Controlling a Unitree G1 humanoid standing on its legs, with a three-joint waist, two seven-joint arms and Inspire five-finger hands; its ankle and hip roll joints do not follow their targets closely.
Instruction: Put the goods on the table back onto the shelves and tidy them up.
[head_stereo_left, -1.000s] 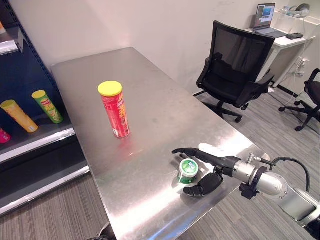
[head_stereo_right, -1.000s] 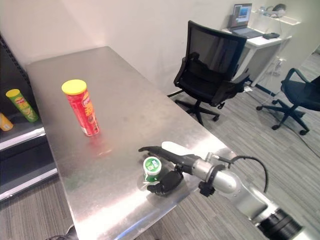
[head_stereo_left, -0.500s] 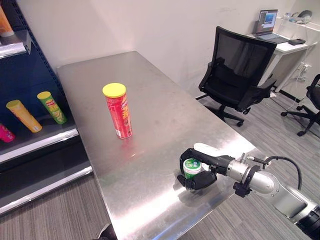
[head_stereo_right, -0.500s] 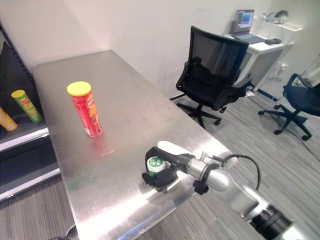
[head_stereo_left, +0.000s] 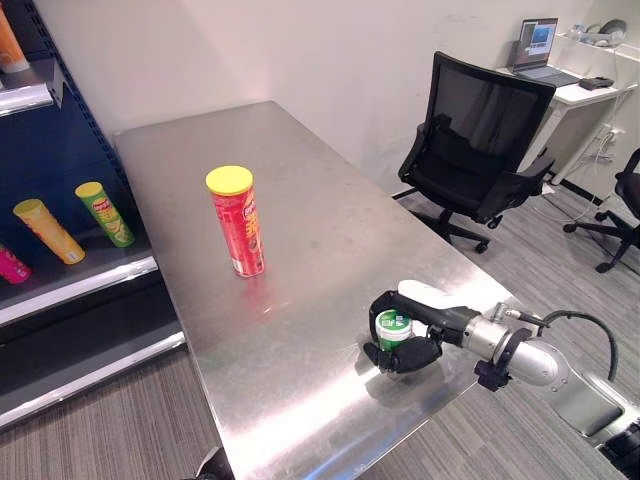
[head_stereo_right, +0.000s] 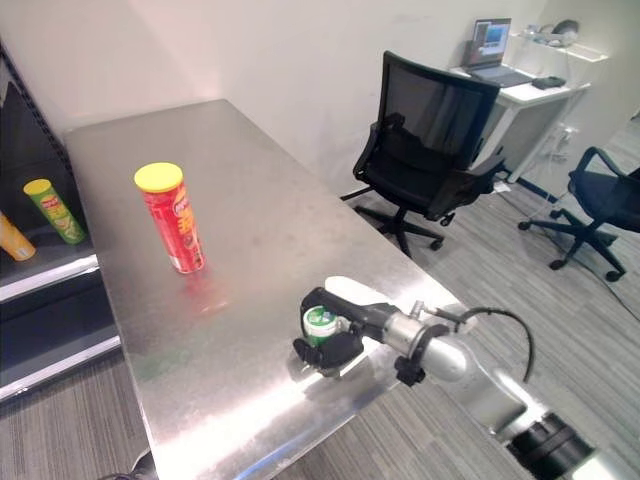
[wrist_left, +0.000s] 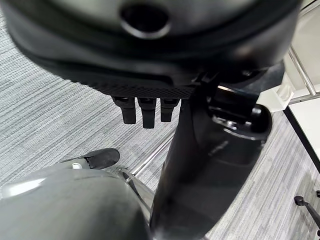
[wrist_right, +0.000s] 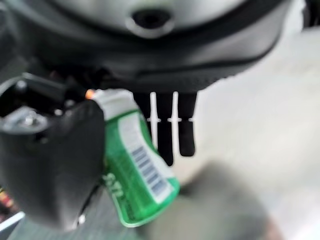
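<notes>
- right hand (head_stereo_left: 405, 352) curled round green cup (head_stereo_left: 393, 327) at near bench (head_stereo_left: 300, 150) edge
- red can (head_stereo_left: 237, 222) stood unshelved; nothing returned to shelf (head_stereo_left: 70, 275) yet
</notes>
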